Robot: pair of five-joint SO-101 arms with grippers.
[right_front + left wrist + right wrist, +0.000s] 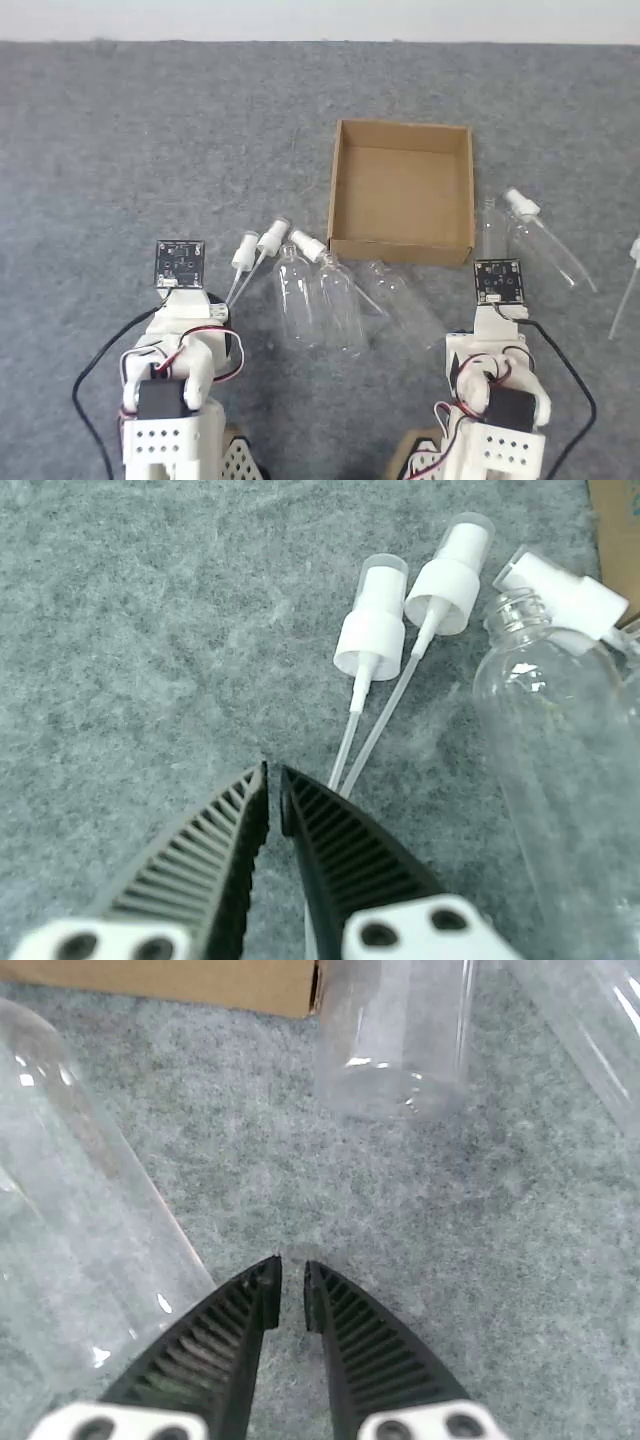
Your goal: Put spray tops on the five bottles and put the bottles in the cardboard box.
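Observation:
The open cardboard box [400, 245] sits at mid-table. Three clear bottles lie in front of it [297, 295], [340, 305], [405, 300]. Two more lie right of the box, one uncapped [490, 228] and one [550, 245] with a white spray top [522, 203] at its neck. Two loose spray tops [370, 620], [450, 575] lie just ahead of my left gripper [273, 772], which is shut and holds nothing. A third top [560, 590] lies by an uncapped bottle's neck [520, 605]. My right gripper [291, 1263] is shut above bare carpet, between a bottle [70, 1230] and a bottle base [400, 1040].
Grey carpet [150, 140] covers the table. Another spray top [635, 250] lies at the far right edge. The box's front wall [160, 985] stands a short way beyond the right gripper. Both arm bases stand at the near edge.

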